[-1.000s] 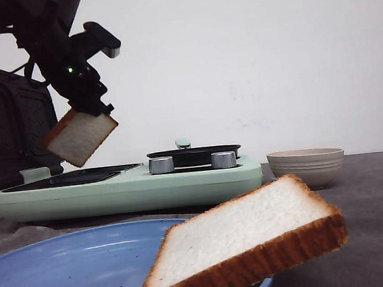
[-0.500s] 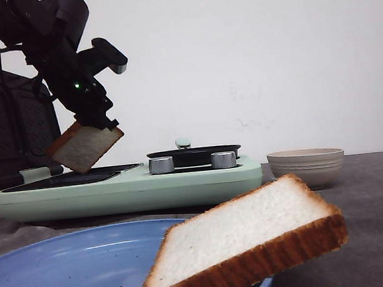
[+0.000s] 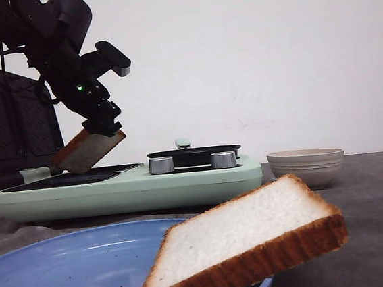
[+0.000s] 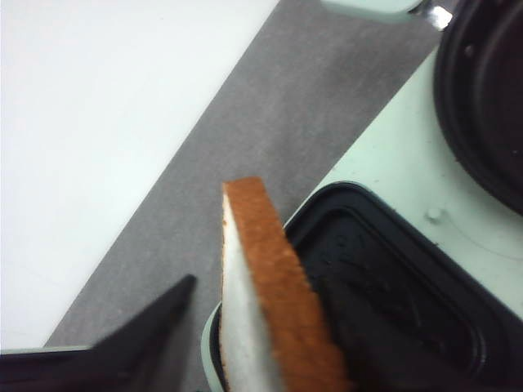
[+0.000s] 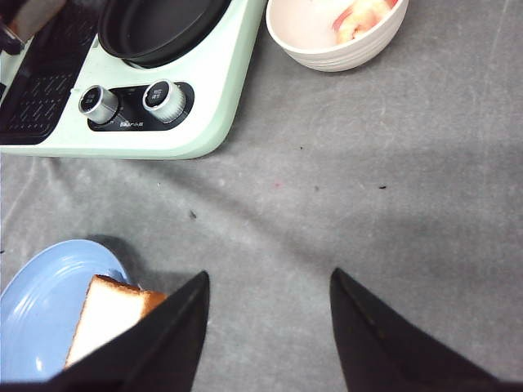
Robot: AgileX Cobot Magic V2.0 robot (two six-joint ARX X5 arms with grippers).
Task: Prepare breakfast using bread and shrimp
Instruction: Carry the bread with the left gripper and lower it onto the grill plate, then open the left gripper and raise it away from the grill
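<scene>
Golden-crusted bread slice [image 3: 87, 150] was clamped in the left gripper [image 3: 103, 128]; it had been lowered until just above the breakfast maker [image 3: 127, 183]'s grill plate [image 4: 384, 294]; release seemed next; the right gripper [image 5: 265, 327] was held open, empty.

bread slice [image 4: 274, 310]: edge-on, crust showing, held between dark fingers [image 4: 139, 327]
black grill plate [image 4: 392, 286]: directly beneath it
appliance body [image 4: 384, 171]: mint green
</scene>
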